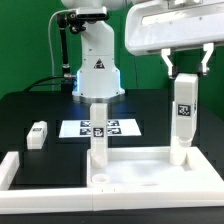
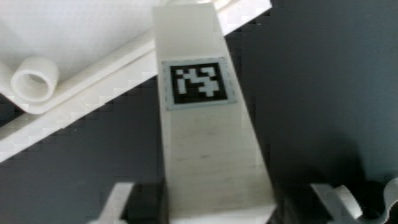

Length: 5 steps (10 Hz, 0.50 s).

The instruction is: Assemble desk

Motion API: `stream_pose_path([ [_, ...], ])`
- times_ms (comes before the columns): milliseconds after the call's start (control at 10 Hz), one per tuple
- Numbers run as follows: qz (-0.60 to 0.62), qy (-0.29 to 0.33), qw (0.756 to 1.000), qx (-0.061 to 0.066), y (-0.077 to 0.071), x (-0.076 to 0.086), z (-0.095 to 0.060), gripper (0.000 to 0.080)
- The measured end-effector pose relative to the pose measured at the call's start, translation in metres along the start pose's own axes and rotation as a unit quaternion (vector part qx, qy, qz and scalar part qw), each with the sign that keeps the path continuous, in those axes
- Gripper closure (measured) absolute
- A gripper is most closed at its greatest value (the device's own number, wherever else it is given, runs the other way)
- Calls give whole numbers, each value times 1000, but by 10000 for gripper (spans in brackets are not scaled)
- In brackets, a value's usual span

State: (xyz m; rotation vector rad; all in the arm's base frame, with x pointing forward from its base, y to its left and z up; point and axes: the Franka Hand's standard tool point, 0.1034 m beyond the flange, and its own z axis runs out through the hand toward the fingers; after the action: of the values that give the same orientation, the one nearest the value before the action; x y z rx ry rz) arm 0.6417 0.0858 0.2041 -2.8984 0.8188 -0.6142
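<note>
GRIP: gripper (image 1: 185,72) part-closed around top of upright leg post (image 1: 184,120) | WHY: post stands over far right corner of the desk panel (image 1: 150,178), likely for seating in a free hole | OTHERS: two posts (image 1: 98,135) upright at the panel's far corners; loose post (image 1: 38,134) far left | ROOM: panel rim just beside; space above open.

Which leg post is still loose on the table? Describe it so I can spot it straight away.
Start at the marker board lying flat on the dark table in front of the arm's base. Look to the exterior view's left of it: a short white leg post lies there on its side, alone. Two other posts stand upright at the desk panel and the gripper holds a third; this one lies flat, apart from it.
</note>
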Motion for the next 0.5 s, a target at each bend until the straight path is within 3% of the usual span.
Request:
stream_pose_path([
  [200, 3, -2, 1000, 2, -1, -1, 1, 515],
  [300, 25, 8, 1000, -4, -12, -12, 3, 515],
  [400, 17, 20, 1000, 3, -21, -22, 5, 515],
  [500, 22, 22, 1000, 0, -23, -29, 8, 515],
])
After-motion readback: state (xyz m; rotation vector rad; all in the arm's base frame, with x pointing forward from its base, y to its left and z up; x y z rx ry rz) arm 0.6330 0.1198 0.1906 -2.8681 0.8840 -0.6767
